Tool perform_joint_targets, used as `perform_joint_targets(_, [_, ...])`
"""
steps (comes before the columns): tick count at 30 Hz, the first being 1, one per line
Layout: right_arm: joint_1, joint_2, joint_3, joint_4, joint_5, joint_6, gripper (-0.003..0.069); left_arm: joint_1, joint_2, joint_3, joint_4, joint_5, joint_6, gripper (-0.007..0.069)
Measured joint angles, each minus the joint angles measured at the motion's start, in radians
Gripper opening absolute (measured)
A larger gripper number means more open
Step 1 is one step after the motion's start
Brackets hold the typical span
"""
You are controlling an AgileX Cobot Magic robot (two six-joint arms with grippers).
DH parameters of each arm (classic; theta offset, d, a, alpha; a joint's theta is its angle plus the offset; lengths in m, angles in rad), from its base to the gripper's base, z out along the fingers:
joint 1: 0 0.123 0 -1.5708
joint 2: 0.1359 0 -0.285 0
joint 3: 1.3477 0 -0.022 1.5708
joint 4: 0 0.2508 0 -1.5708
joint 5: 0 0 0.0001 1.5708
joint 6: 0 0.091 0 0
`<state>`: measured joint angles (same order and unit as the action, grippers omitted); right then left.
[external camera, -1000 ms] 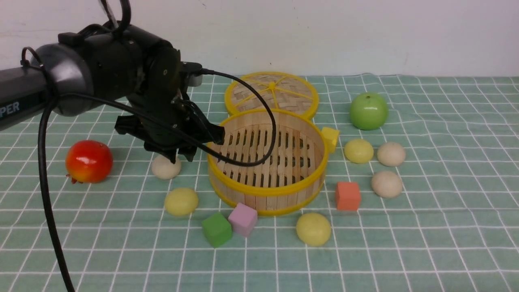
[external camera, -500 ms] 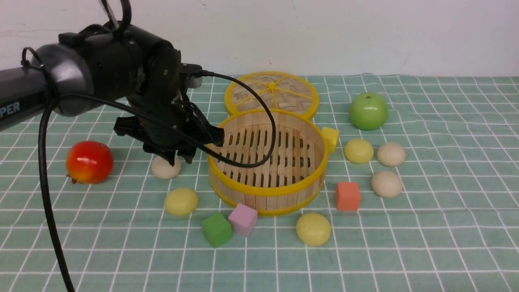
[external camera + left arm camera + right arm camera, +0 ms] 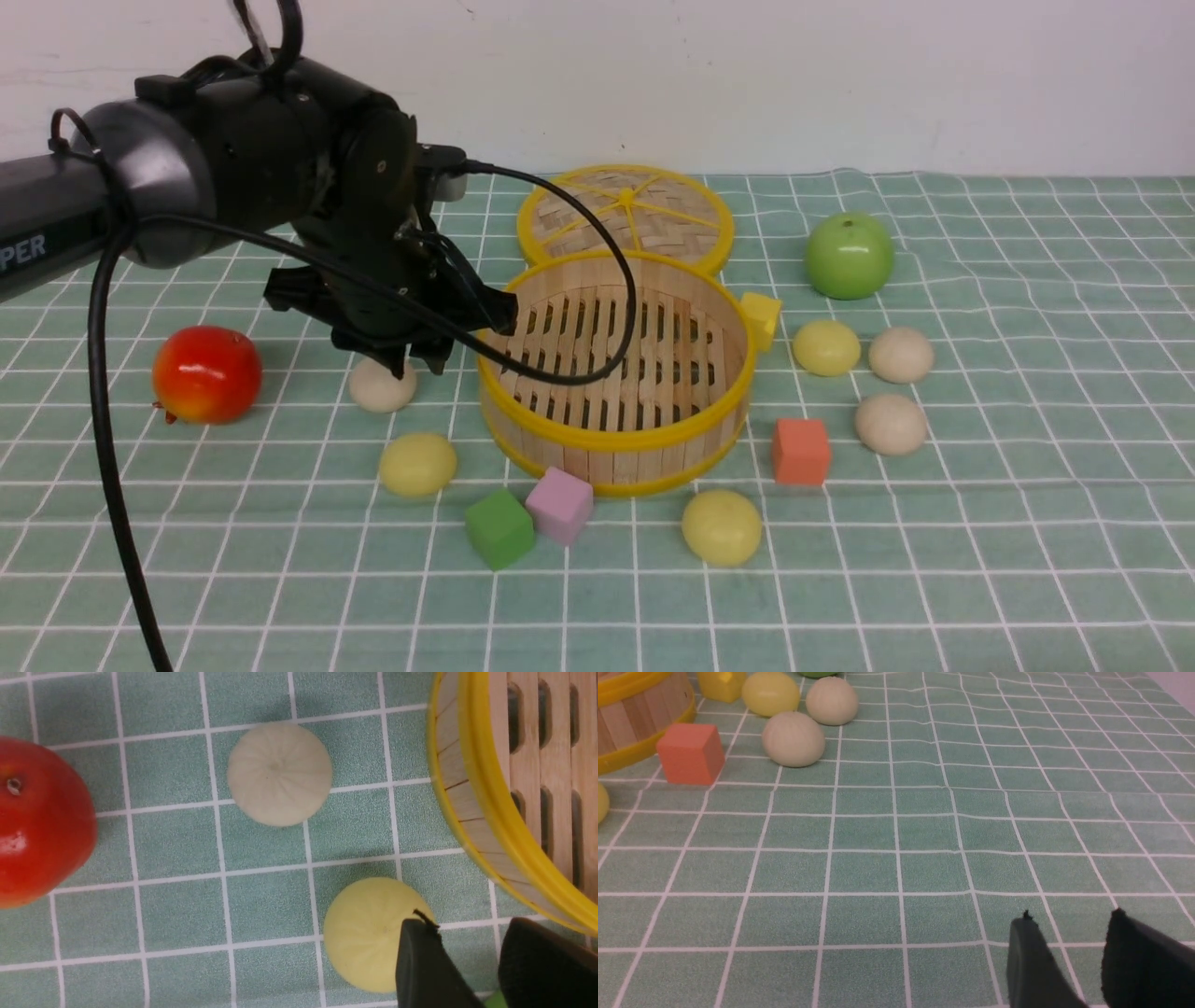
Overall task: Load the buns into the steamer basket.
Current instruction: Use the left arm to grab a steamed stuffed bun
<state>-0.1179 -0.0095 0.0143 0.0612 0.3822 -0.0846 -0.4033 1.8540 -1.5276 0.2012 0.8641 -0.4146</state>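
Note:
The steamer basket (image 3: 616,441) stands empty mid-cloth, its rim (image 3: 472,765) close beside my left gripper. Several buns lie around it. To its left are a beige-white bun (image 3: 381,387) (image 3: 279,773) and a pale yellow bun (image 3: 417,463) (image 3: 369,933). Another yellow one (image 3: 721,527) lies in front. To the right are a yellow bun (image 3: 825,347) and two beige ones (image 3: 900,355) (image 3: 891,423) (image 3: 793,738). My left gripper (image 3: 415,366) (image 3: 467,924) hangs open above the cloth between the left buns and the basket, holding nothing. My right gripper (image 3: 1071,917) is open over bare cloth.
A red fruit (image 3: 205,373) lies left of the left arm and a green apple (image 3: 849,255) at the back right. The woven lid (image 3: 625,215) lies behind the basket. Green (image 3: 499,528), pink (image 3: 559,505), orange (image 3: 800,451) and yellow (image 3: 761,317) cubes surround the basket.

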Motion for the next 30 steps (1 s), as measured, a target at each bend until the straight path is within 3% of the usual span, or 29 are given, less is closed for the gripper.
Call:
perform_joint_targets(19, [0.0,0.0,0.0,0.0,0.0,0.0,0.0239,0.0,0.008,0.0,0.0,0.004,-0.016,0.0238])
perform_joint_targets(30, [0.0,0.0,0.0,0.0,0.0,0.0,0.0239,0.0,0.158,-0.001,0.019,0.048,-0.016,0.0238])
